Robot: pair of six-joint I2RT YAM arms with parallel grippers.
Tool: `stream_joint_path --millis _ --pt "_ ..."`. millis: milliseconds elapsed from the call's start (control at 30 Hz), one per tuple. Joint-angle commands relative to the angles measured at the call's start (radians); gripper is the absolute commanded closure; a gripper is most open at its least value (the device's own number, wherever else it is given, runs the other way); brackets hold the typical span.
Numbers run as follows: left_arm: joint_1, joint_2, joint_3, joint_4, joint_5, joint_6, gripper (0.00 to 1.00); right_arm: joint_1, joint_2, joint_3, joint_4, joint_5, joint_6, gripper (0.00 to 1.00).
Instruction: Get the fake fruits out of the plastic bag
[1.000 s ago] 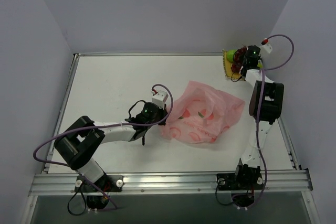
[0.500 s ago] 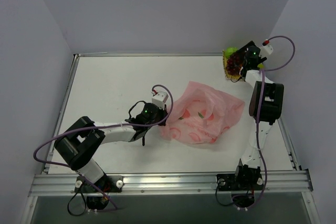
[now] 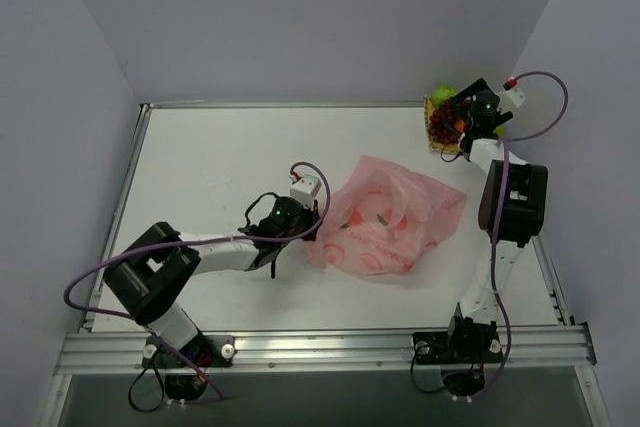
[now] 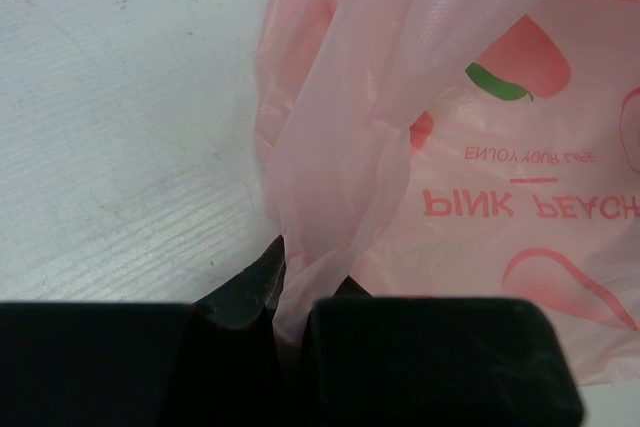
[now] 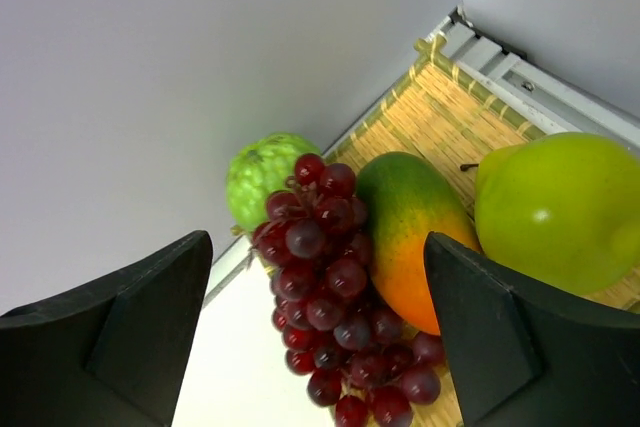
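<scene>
- Because the plastic bag (image 3: 385,227) is thin film that would slide or lift under any pull, the left gripper (image 4: 292,312) acts as an anchor. Its jaws are closed tight on a twisted strand of pink film at the bag's left edge, with nothing else in the grip.
- Bag posn: crumpled and lying low on the table (image 3: 200,167), centre-right, print side up, well apart from the fruit pile.
- Fruit posn: four pcs on the yellow woven mat (image 5: 450,112) in the far-right corner, close to the wall (image 5: 150,67).
  - The grape bunch (image 5: 335,317) leans on the mango (image 5: 415,237).
  - The pear-shaped green fruit (image 5: 560,212) sits just beside the mango on its right.
  - The bumpy green fruit (image 5: 265,177) is behind the grapes at the mat's edge.
- Judged reason for the pile: the mat serves as the drop point, and its weave should keep rounded pcs from rolling across the table.
- Right gripper (image 5: 315,277): above the mat with fingers spread wide, one on either side of the grapes in the wrist view. It holds nothing, and the grapes rest on the mat and mango, free of the fingers.
- Bag contents: the film is translucent but creased, and no clear fruit outline shows through. I cannot tell whether any pcs remain inside.
</scene>
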Motion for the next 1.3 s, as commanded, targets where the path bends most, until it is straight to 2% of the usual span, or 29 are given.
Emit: stream_joint_path --millis 0,233,367,433,500,533,567,633,733,833,867,933,967,1033,1133,1167,1200,1233,1267 --pt "0.005 -0.001 0.044 0.032 0.008 -0.008 0.98 0.006 -0.161 -0.075 0.114 0.021 0.01 0.17" --pt "0.005 -0.007 0.037 0.038 -0.001 -0.007 0.98 0.031 -0.362 -0.328 0.194 0.038 0.05 0.12" --pt "0.005 -0.007 0.034 0.035 -0.01 -0.013 0.98 0.101 -0.544 -0.481 0.177 0.068 0.05 0.18" --pt "0.005 -0.013 0.026 0.035 -0.01 -0.022 0.98 0.138 -0.616 -0.54 0.145 0.093 0.03 0.26" --pt "0.004 -0.03 0.023 0.022 -0.01 -0.046 0.98 0.202 -0.728 -0.622 0.119 0.11 0.025 0.48" --pt "0.004 -0.039 0.026 0.009 -0.01 -0.053 0.98 0.221 -0.771 -0.65 0.097 0.11 0.025 0.62" --pt "0.002 -0.059 0.029 -0.014 -0.01 -0.06 0.98 0.236 -0.852 -0.699 0.079 0.113 0.018 0.83" --pt "-0.007 -0.082 0.05 -0.038 -0.01 -0.069 0.97 0.287 -0.937 -0.747 0.018 0.133 0.015 0.89" --pt "-0.048 -0.111 0.095 -0.087 -0.037 -0.077 0.9 0.319 -1.121 -0.831 -0.07 0.137 0.03 0.89" --pt "-0.105 -0.104 0.132 -0.129 -0.093 -0.071 0.81 0.322 -1.296 -0.841 -0.218 0.13 0.024 0.82" --pt "-0.137 -0.096 0.15 -0.147 -0.104 -0.076 0.72 0.325 -1.372 -0.838 -0.251 0.119 0.018 0.75" --pt "-0.165 -0.096 0.164 -0.163 -0.134 -0.082 0.63 0.327 -1.435 -0.813 -0.352 0.059 -0.005 0.67" --pt "-0.189 -0.111 0.17 -0.181 -0.148 -0.086 0.55 0.327 -1.489 -0.804 -0.387 0.039 -0.014 0.6" --pt "-0.211 -0.14 0.175 -0.204 -0.188 -0.088 0.47 0.327 -1.547 -0.782 -0.49 0.018 -0.045 0.54" --pt "-0.246 -0.228 0.182 -0.274 -0.245 -0.083 0.3 0.327 -1.678 -0.765 -0.614 0.025 -0.071 0.33" --pt "-0.252 -0.28 0.186 -0.316 -0.254 -0.085 0.2 0.327 -1.739 -0.752 -0.633 0.024 -0.08 0.19" --pt "-0.266 -0.306 0.187 -0.333 -0.265 -0.089 0.09 0.327 -1.765 -0.744 -0.676 0.019 -0.083 0.12" --pt "-0.272 -0.334 0.186 -0.351 -0.286 -0.094 0.03 0.325 -1.787 -0.736 -0.723 0.01 -0.085 0.04" --pt "-0.28 -0.392 0.183 -0.386 -0.3 -0.096 0.06 0.327 -1.819 -0.723 -0.746 -0.002 -0.085 0.0"
